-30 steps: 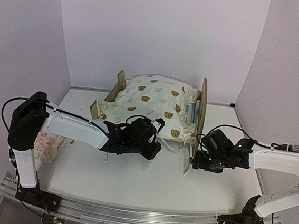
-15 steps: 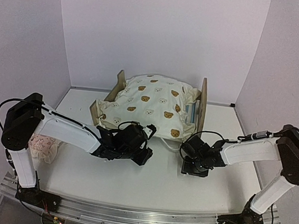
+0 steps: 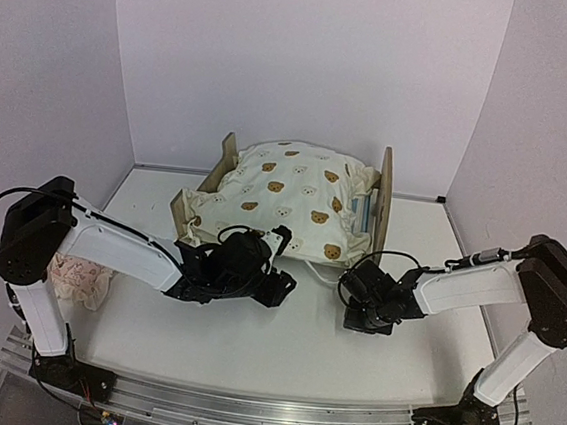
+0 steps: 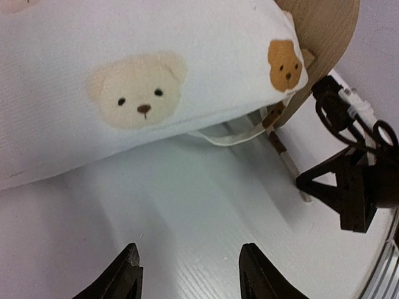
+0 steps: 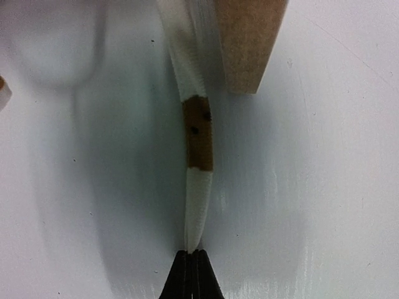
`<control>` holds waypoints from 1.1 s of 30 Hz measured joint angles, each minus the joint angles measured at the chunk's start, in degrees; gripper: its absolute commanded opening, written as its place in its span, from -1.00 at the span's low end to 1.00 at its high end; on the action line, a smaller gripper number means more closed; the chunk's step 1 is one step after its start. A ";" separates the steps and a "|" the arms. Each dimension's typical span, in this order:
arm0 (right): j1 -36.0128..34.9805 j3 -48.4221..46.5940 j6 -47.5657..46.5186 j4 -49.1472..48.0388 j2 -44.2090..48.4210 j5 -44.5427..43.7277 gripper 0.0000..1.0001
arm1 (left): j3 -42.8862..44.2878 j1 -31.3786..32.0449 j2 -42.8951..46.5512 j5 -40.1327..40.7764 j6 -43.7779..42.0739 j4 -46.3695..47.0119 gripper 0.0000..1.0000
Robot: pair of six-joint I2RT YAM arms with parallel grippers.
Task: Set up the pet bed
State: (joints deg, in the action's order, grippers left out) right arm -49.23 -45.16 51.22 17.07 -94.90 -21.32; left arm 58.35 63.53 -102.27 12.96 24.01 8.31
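The pet bed [image 3: 384, 202] stands at the rear centre of the table [image 3: 251, 345], with its rounded headboard on the right. The bear-print quilt [image 3: 290, 193] covers it and overhangs the near side.

Left gripper [image 4: 189, 261]: low over the bare table just in front of the quilt's near edge. Its fingers are spread apart with nothing between them.

Right gripper [image 5: 192, 261]: at the table surface near the headboard's lower corner [image 5: 249, 43]. Its fingers are pressed together on the end of the quilt tie [image 5: 198, 143], a white strip with a brown patch that runs from the tips up toward the bed. The tie appears pinched, though the contact point itself sits at the frame's edge.

A pinkish ruffled pillow [image 3: 76, 278] lies at the table's left edge, well apart from the bed.
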 measured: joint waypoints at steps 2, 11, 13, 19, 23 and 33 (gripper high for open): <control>0.00 0.89 -0.14 -0.55 0.75 0.18 -1.00 | -0.09 -0.64 -0.77 -1.04 1.95 3.83 0.07; -0.01 3.61 -0.91 0.11 4.32 1.97 -1.00 | -0.09 -6.65 -10.25 -6.78 11.49 18.68 0.05; -0.04 3.86 -1.03 0.16 4.82 2.19 -1.00 | -0.09 -8.23 -12.50 -8.35 13.19 21.29 0.05; -0.04 4.10 -1.50 0.21 5.52 2.80 -1.00 | 0.53 -9.13 -16.78 -12.10 15.45 28.13 0.08; -0.04 4.26 -1.68 0.19 5.83 3.25 -1.00 | 1.83 -8.87 -18.70 -14.08 16.68 32.00 0.14; -0.37 4.78 -1.91 0.19 7.44 4.05 -1.00 | 4.62 -8.82 -23.48 -14.26 19.66 39.29 0.00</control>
State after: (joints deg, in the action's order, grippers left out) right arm -49.61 -40.38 49.32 17.26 -87.46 -17.27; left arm 62.96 54.72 -125.76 -1.30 43.67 47.60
